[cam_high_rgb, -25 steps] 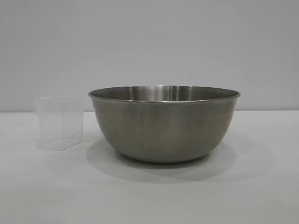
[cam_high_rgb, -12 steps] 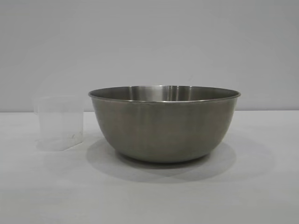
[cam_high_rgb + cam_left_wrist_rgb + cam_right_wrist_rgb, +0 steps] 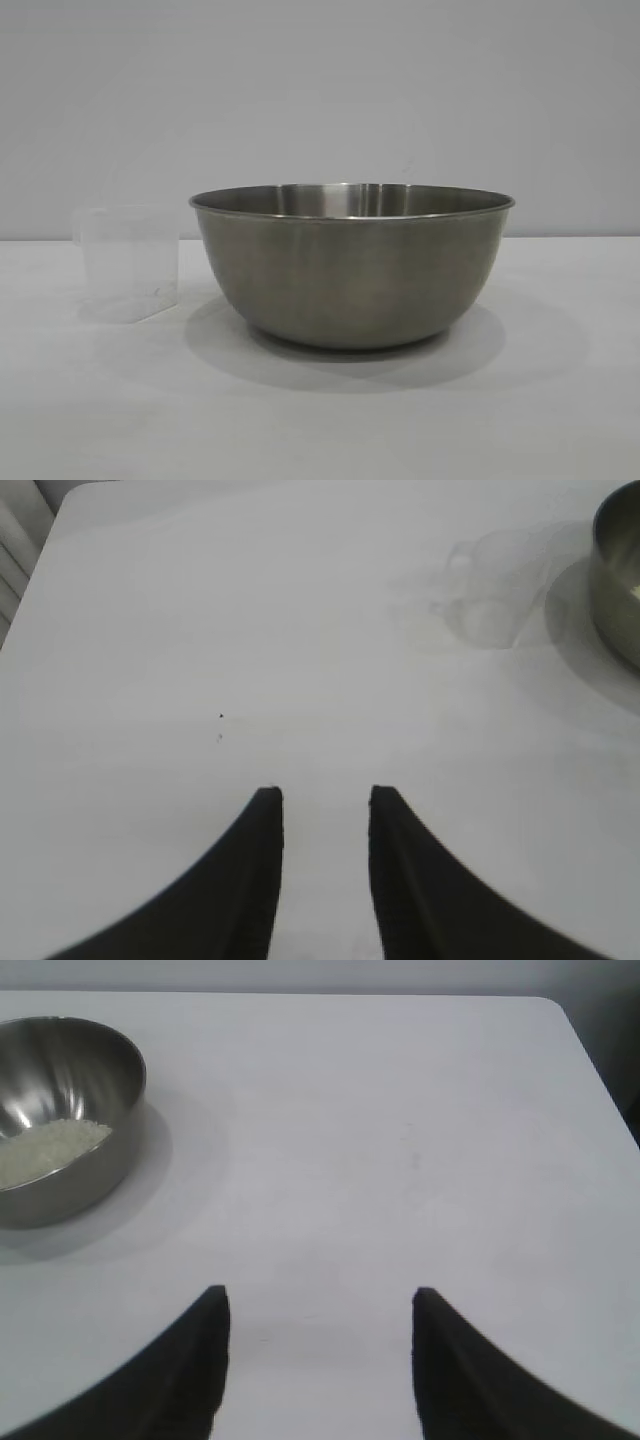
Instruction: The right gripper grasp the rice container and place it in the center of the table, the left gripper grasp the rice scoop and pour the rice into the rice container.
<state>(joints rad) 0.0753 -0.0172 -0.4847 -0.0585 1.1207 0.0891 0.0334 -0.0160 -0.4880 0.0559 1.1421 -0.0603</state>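
Nothing has moved since the earlier frames: the rice container (image 3: 352, 265) and the rice scoop (image 3: 128, 262) stand in the same places on the tabletop (image 3: 320, 420). On the exterior view the scoop is upright, just beside the container, apart from it. The rice (image 3: 45, 1148) lies inside the container. The left tool (image 3: 325, 802) hovers over bare tabletop with fingers open and holding nothing; the scoop is well ahead of it, to one side. The right tool (image 3: 320, 1305) is also open and empty, and the container is far ahead of it, off to the side.
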